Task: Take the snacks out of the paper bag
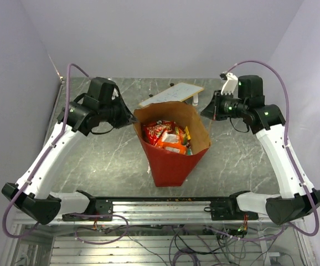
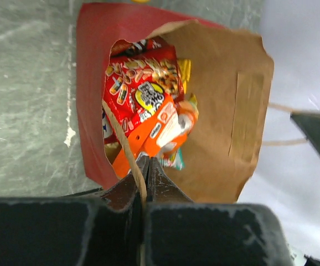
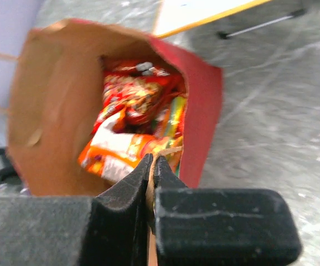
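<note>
The paper bag (image 1: pixel 171 166) stands in the middle of the table, red outside and brown inside, with its open mouth facing up. Snacks (image 1: pixel 168 137) fill it: a red packet (image 2: pixel 140 88), an orange packet (image 2: pixel 154 133) and more crinkly ones (image 3: pixel 132 94). My left gripper (image 1: pixel 132 118) sits at the mouth's left rim; in the left wrist view its jaws (image 2: pixel 146 159) are shut on a thin tan strip of the bag, handle string or paper edge. My right gripper (image 1: pixel 206 113) is at the right rim, shut (image 3: pixel 153 158) on the bag's tan handle string.
A flat white board with a tan edge (image 1: pixel 174 94) lies just behind the bag, also in the right wrist view (image 3: pixel 204 11). The grey marble tabletop (image 1: pixel 104 160) is walled by pale panels on three sides. A metal rail (image 1: pixel 160 208) runs along the near edge.
</note>
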